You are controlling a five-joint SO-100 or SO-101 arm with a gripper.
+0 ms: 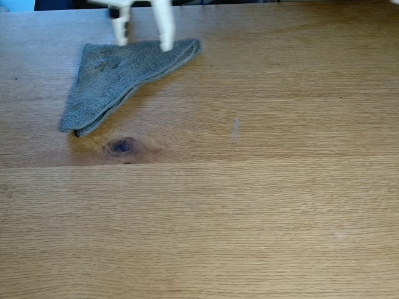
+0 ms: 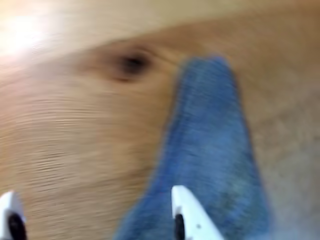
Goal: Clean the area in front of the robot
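Oak tabletop (image 1: pixel 249 212), unlabelled, bears grey cloth (image 1: pixel 118 78) under the white gripper's (image 1: pixel 144 43) spread, released jaws.

In the fixed view the arm (image 1: pixel 163 22) is cut off by the top edge, so only two white prongs show. The wrist view is motion-blurred: cloth (image 2: pixel 210 160) and knot (image 2: pixel 132 62) are smeared, and the bottom edge crops the fingers (image 2: pixel 192 215). Whether the gripper (image 2: pixel 95 215) grips anything cannot be told.

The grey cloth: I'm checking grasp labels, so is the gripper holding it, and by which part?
Nothing is held. The gripper stands open over the grey cloth's upper edge, fingers apart.
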